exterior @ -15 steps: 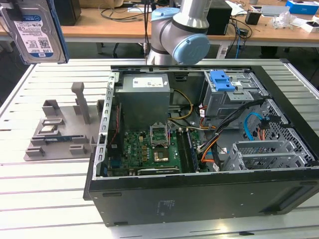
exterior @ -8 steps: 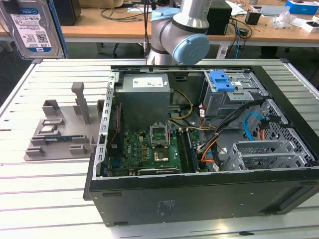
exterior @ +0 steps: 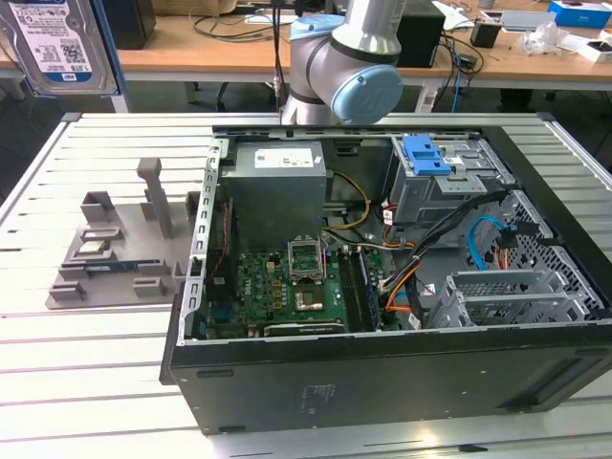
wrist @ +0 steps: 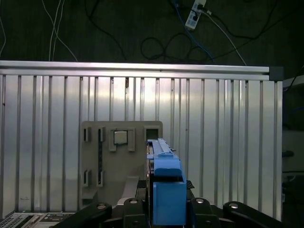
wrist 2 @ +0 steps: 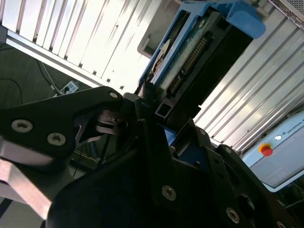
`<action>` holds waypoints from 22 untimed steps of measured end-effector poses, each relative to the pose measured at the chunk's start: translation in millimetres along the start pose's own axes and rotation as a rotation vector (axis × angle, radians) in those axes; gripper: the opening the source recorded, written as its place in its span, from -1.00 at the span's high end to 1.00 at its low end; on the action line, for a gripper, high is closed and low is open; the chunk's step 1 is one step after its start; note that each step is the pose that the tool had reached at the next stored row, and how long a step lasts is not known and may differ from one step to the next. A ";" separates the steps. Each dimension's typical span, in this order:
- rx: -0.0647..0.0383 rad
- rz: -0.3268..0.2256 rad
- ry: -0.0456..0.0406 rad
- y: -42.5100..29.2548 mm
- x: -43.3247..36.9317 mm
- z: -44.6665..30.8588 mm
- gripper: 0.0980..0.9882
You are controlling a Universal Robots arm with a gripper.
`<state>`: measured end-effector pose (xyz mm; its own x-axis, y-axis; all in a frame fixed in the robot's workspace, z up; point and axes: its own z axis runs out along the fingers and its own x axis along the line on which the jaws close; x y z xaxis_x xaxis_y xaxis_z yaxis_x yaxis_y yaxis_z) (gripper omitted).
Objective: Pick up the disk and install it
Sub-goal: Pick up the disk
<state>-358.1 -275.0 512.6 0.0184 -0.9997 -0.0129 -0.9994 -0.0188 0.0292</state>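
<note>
While clamped edge-on in gripper (wrist: 167,211), disk (wrist: 164,164) is held well above slatted table (wrist: 228,142) and grey fixture (wrist: 95,159); arm elbow (exterior: 349,67) seen raised behind open PC case (exterior: 382,392).

Cables (exterior: 451,228) are crossing the case (exterior: 382,382) interior beside the blue-latched cage (exterior: 435,196); grey fixture (exterior: 105,263) is sitting on the counter (exterior: 76,373), which is lying bare around it.

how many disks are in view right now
1. The disk is at the exterior view's upper left. In both wrist views it is clamped in the gripper, above the table. Others may be hidden inside the case.
</note>
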 end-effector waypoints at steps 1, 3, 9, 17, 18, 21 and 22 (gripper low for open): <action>0.000 0.000 0.0000 0.1 -0.1 -2.8 0.40; 0.000 0.000 0.0000 0.2 -0.2 -6.9 0.40; 0.000 0.000 -0.0001 0.3 -0.3 -14.6 0.40; 0.000 0.000 0.0000 -11.2 -0.1 -14.9 0.40; 0.000 0.000 0.0000 -14.7 0.0 -15.0 0.40; -0.001 0.000 -0.0001 -30.8 0.3 -15.5 0.40; -0.001 0.000 0.0000 -39.6 0.5 -15.8 0.40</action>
<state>-318.1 -274.9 527.3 0.0184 -0.9997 -0.0129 -0.9994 -0.0188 0.0300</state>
